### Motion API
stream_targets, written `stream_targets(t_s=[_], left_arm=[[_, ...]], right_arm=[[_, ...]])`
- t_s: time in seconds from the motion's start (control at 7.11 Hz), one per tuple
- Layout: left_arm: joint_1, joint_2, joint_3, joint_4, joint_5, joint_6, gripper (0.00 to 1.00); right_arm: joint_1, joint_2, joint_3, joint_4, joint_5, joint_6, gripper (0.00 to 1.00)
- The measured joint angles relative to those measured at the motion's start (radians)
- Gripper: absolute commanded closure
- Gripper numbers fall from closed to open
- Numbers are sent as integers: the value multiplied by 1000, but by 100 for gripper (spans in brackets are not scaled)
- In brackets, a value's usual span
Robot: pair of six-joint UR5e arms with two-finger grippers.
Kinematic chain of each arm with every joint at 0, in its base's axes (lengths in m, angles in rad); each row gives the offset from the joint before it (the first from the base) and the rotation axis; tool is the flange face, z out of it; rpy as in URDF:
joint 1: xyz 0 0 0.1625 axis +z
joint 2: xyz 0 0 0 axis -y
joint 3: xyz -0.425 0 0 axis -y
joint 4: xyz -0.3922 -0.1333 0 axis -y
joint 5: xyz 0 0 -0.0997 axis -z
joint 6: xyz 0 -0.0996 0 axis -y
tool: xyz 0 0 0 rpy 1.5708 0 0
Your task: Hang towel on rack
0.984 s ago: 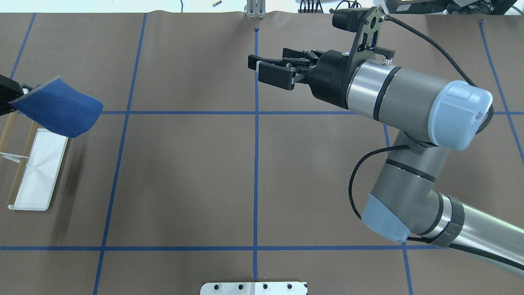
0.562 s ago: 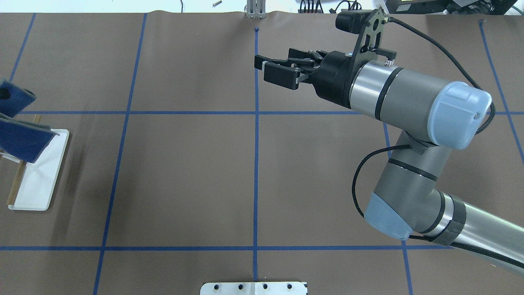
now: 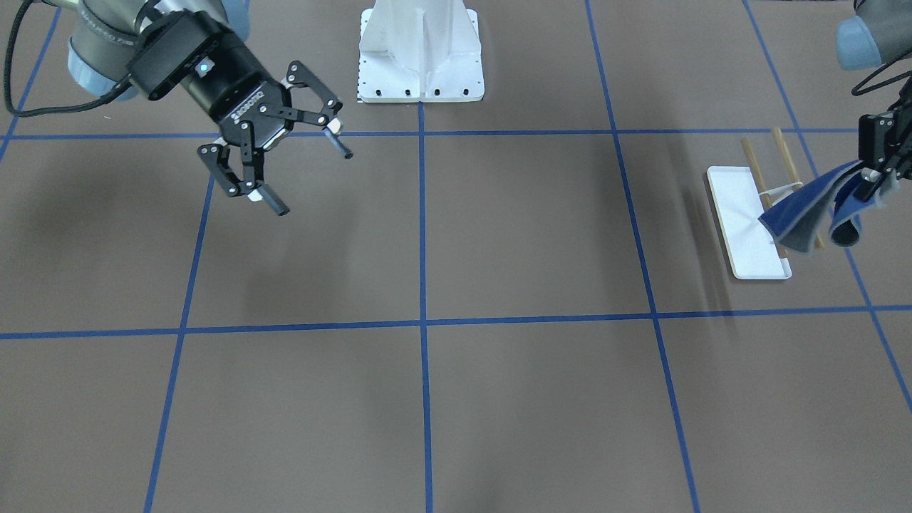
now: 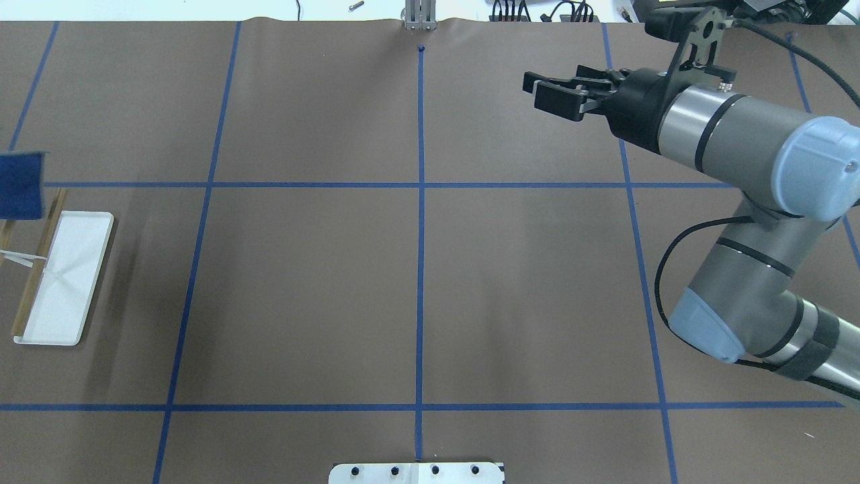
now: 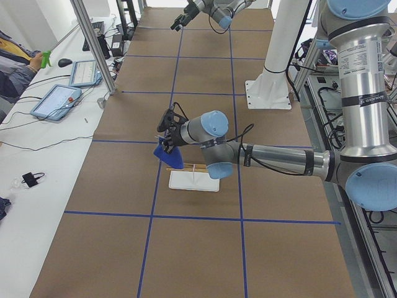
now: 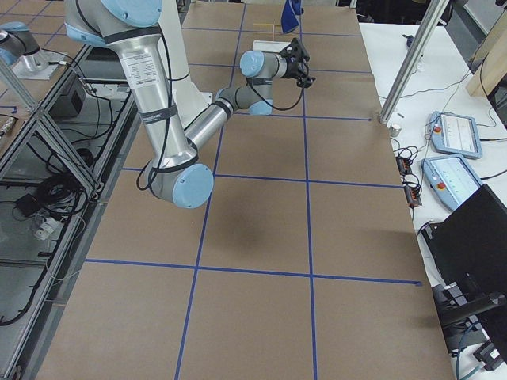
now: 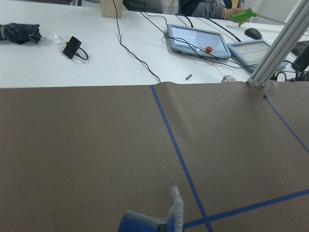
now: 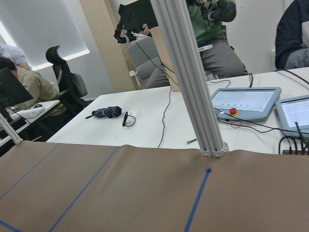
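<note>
The royal-blue towel (image 3: pixel 804 206) hangs folded from my left gripper (image 3: pixel 871 182), which is shut on its upper edge, over the end of the rack's two light-wood bars (image 3: pixel 754 165). I cannot tell whether the cloth touches the bars. The rack's white base (image 3: pixel 744 231) lies flat beside it. In the overhead view the towel (image 4: pixel 20 188) shows at the left edge above the rack (image 4: pixel 67 282); the left gripper is out of that frame. A towel corner (image 7: pixel 137 226) shows in the left wrist view. My right gripper (image 3: pixel 313 182) (image 4: pixel 536 91) is open and empty, far from the rack.
The large white bolted pedestal (image 3: pixel 420 50) stands at the robot's side of the table, its edge in the overhead view (image 4: pixel 416 472). Blue tape lines cross the brown table cover. Tablets and cables lie on the white bench beyond the table (image 7: pixel 198 41).
The towel has moved left with my left gripper, mostly leaving the overhead frame and uncovering the rack's base. My right arm has drawn back to the right and farther from the rack, still open.
</note>
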Motion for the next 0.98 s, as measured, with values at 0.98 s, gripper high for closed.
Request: stream_targets(t_s=[0.98], left_arm=[[21,-31,-59,80,329,588,100]], right_arm=[[84,-114,-16,-16,2,0,0]])
